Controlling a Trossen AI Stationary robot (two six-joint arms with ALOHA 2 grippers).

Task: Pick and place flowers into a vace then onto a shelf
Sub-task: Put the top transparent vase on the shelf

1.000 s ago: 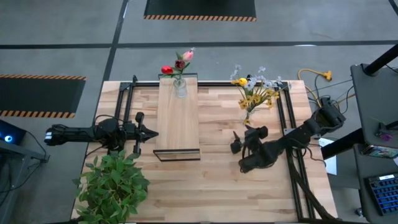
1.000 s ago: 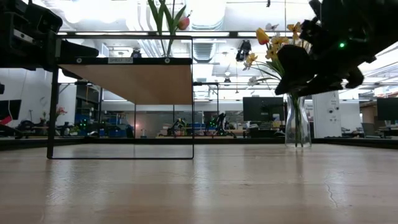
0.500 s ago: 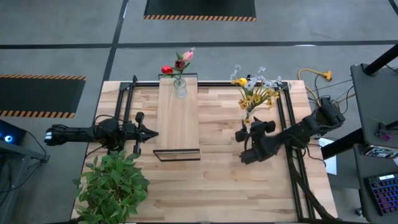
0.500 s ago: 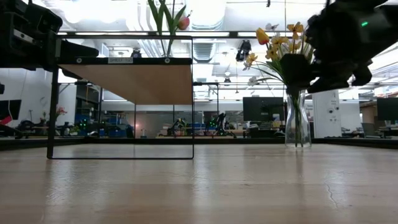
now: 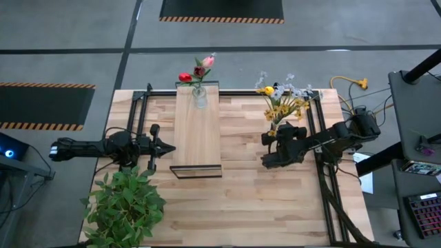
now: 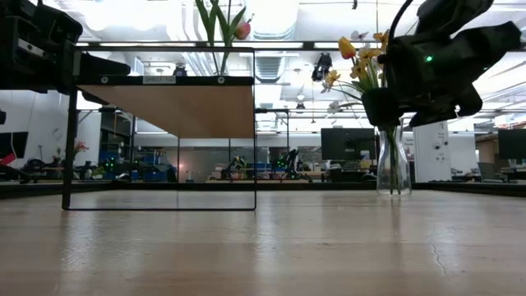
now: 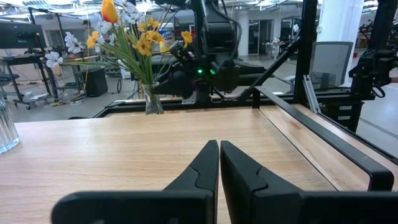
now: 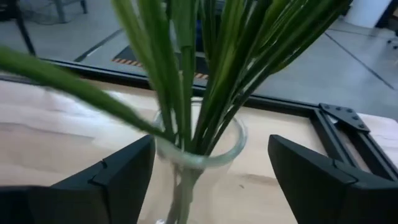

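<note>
A clear glass vase (image 5: pixel 275 127) stands on its base on the tabletop. It holds yellow sprays, pale blossoms and an orange-yellow bloom (image 5: pixel 282 102). My right gripper (image 5: pixel 279 136) is open at the vase's near side, a finger on either side of the vase neck (image 8: pixel 199 146), green stems (image 8: pixel 186 74) rising between them. In the low view my right gripper (image 6: pixel 394 92) covers the vase's upper part (image 6: pixel 393 160). The light-wood shelf (image 5: pixel 198 127) carries a small vase of red and pink tulips (image 5: pixel 198 71) at its far end. My left gripper (image 5: pixel 162 147) waits shut beside the shelf's left edge.
A bushy green plant (image 5: pixel 127 203) stands at the near left corner. Black frame rails (image 5: pixel 311 131) run along the table's right side and far edge. Bare tabletop (image 5: pixel 234 200) lies in the near middle. Cables (image 5: pixel 348 86) hang off the far right corner.
My right gripper has moved toward the far edge and up to the vase of yellow flowers, turning until its fingers stand on either side of the vase neck. The vase and flowers have stayed in place.
</note>
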